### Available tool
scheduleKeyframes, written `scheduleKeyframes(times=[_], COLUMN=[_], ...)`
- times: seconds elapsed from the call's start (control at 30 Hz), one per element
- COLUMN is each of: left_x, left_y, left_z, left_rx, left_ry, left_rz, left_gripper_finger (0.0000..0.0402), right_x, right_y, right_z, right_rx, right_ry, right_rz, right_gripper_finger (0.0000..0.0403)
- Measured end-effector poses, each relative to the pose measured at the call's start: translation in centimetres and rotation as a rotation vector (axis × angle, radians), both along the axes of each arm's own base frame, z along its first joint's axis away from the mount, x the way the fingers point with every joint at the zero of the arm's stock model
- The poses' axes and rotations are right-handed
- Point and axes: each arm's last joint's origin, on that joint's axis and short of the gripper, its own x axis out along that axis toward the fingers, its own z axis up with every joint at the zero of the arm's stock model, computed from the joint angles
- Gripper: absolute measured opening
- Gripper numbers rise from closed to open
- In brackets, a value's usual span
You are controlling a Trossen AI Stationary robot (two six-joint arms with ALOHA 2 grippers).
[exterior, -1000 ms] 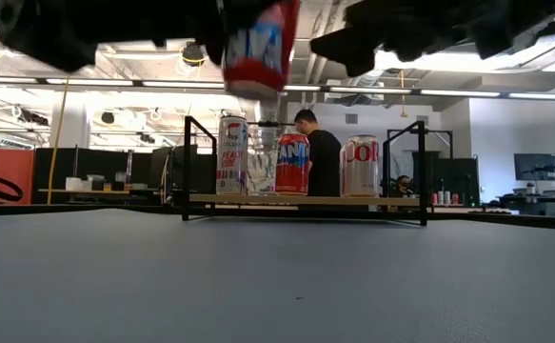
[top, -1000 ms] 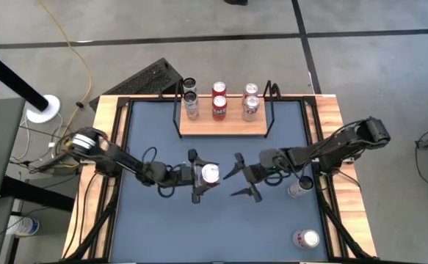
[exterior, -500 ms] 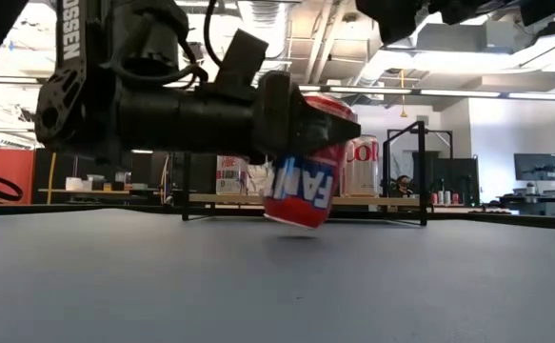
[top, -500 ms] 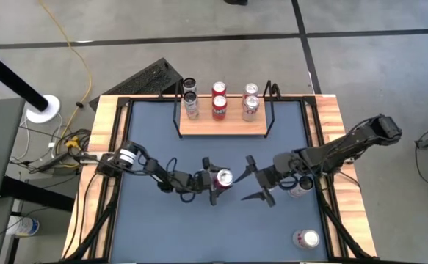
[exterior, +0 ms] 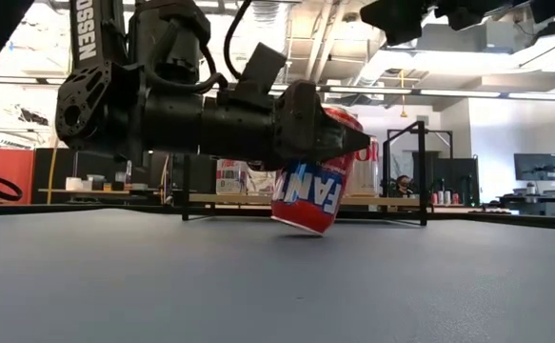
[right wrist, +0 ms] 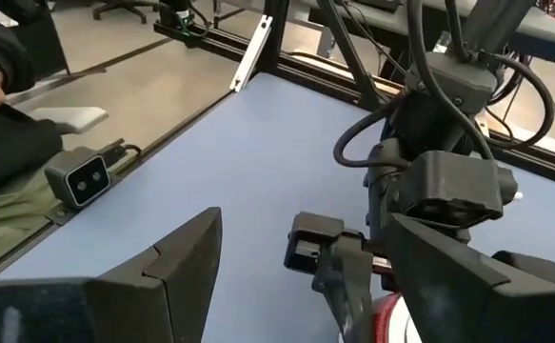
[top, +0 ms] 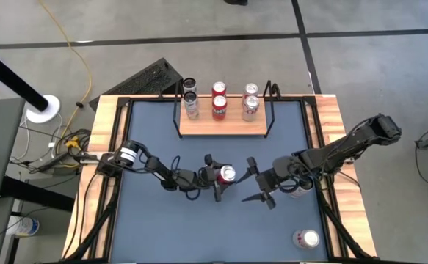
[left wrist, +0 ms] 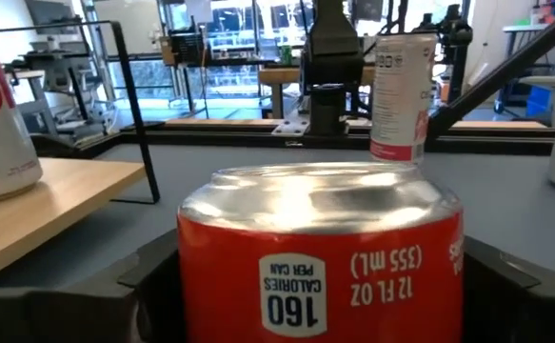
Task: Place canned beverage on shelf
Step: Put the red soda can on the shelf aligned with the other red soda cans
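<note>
On left claw's [exterior: 339, 143] can [exterior: 312, 186]: "FAN"

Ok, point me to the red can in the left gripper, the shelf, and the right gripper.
Red can [top: 227, 174], high view, on its silver top.
Shelf [top: 221, 126], high view, on bare wood at the board's front.
Right gripper [top: 255, 180], high view, midway between its open fingertips.

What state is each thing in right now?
Red can: tilted, held in the left gripper.
Left gripper: jaws shut on the red can.
Right gripper: jaws open, empty.
Shelf: carries six upright cans.
Two silver cans: on the table's right side.
</note>
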Motion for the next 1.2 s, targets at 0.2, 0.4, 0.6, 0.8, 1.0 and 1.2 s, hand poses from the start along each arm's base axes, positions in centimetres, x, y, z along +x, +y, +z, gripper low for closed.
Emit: scheduleKeyframes(times=[0.2,0.4,0.6,0.8,1.0,1.2], left_x=[-0.1,-0.4,-0.8,-1.6,-2.2,-3.0], left_y=[-0.4,-1.4,-2.2,-1.5,-0.7,-0.1], left_z=[0.0,0.7,4.2,7.3,9.8,10.5], left_rx=[0.045,0.109,0.149,0.064,0.019,-0.016], left_ry=[0.009,0.004,0.008,0.196,0.174,0.250], left_rz=[-0.008,-0.007,0.027,0.064,0.014,0.059], left_gripper_finger=[0.0311,0.0312,0.0312,0.0311,0.0311,0.0259], right_x=[-0.1,-0.2,-0.2,-0.2,-0.2,-0.2], right_y=[-0.2,-0.4,-0.4,-0.4,-0.4,-0.4], right_z=[-0.5,-0.8,-0.8,-0.8,-0.8,-0.9], right_rx=[-0.028,-0.060,-0.060,-0.061,-0.062,-0.066], right_ry=[0.042,0.068,0.067,0.071,0.071,0.080], right_rz=[-0.038,-0.093,-0.093,-0.093,-0.093,-0.092], right_gripper_finger=[0.0290,0.0290,0.0290,0.0290,0.0290,0.0290])
